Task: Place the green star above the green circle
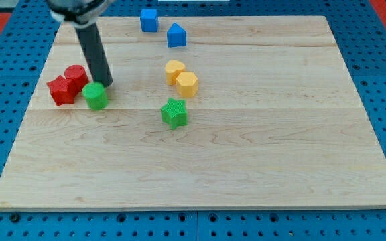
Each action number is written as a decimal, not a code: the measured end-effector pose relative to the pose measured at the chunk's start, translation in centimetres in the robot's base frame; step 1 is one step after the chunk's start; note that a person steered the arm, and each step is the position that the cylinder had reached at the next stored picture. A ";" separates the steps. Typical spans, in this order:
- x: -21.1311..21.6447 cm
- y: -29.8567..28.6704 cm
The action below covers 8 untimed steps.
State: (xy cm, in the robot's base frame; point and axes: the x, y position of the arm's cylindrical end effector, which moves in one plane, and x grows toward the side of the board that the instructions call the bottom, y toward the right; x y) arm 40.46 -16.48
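My tip (106, 85) stood just above-right of the green circle (96, 96), the green star (174, 112) well right; no jaws were fitted.

Single camera view only; no second view to share scene with. Looks down at slant from raised spot off near long edge of wooden tabletop (200, 167). Faces toward far edge, at view's top. Moderately near: whole tabletop fits in frame, blue pegboard (380, 40) showing round all edges. Far edge narrower than near edge.
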 end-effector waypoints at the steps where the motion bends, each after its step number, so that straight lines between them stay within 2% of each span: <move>1: 6.4 -0.9; 2: 12.2 -2.4; 3: 14.4 -3.4; 4: 14.2 6.6; 5: 11.5 15.9; 7: 3.3 16.9; 8: 3.4 12.6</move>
State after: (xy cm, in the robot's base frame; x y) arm 43.89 -3.93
